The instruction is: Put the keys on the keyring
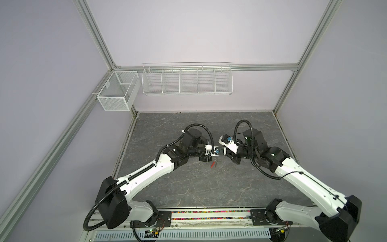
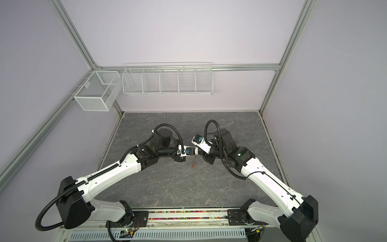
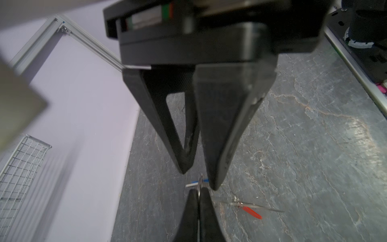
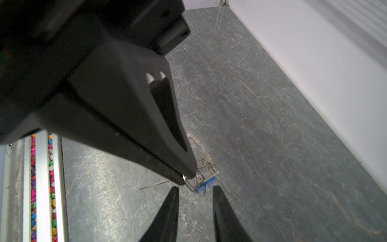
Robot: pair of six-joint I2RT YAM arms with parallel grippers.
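My left gripper (image 3: 199, 194) is shut on a small metal ring of the keyring, held above the grey table (image 1: 188, 188). Beside that ring sits the key with the blue tag (image 4: 204, 186), next to a bunch of wire rings (image 4: 208, 167). The keyring's flat body (image 3: 257, 206) shows only edge-on as a thin grey strip. The red tag (image 3: 252, 212) of the other key hangs by it, and also shows in both top views (image 1: 212, 165). My right gripper (image 4: 195, 187) is open, its fingers on either side of the blue tag and not touching it.
A white wire rack (image 1: 187, 80) hangs on the back wall and a mesh box (image 1: 117, 92) on the left wall. A rail with coloured beads (image 1: 209, 215) runs along the table's front edge. Both arms meet above the table's middle.
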